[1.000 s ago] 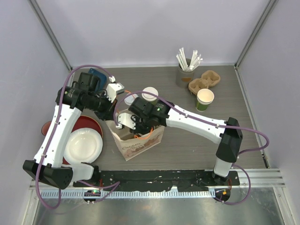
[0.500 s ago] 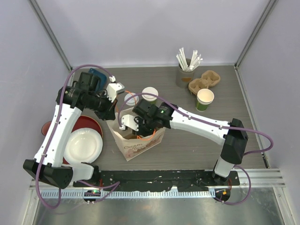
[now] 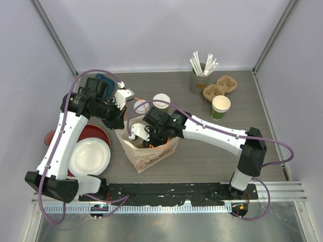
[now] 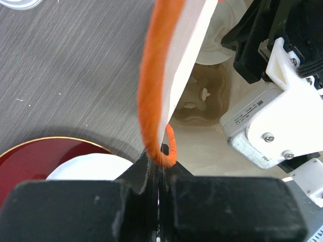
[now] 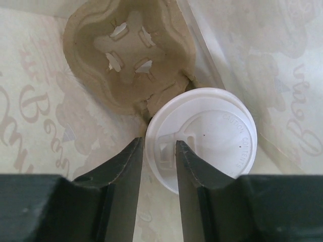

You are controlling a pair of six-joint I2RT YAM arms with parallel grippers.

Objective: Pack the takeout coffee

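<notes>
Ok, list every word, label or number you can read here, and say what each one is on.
"Cream": cursive print on the front of the bag, top view; the line under it is too small to read.
"CAUTION CONTENTS": embossed on the white lid, right wrist view.
Sticker on the white robot part, left wrist view: print too small to read.
</notes>
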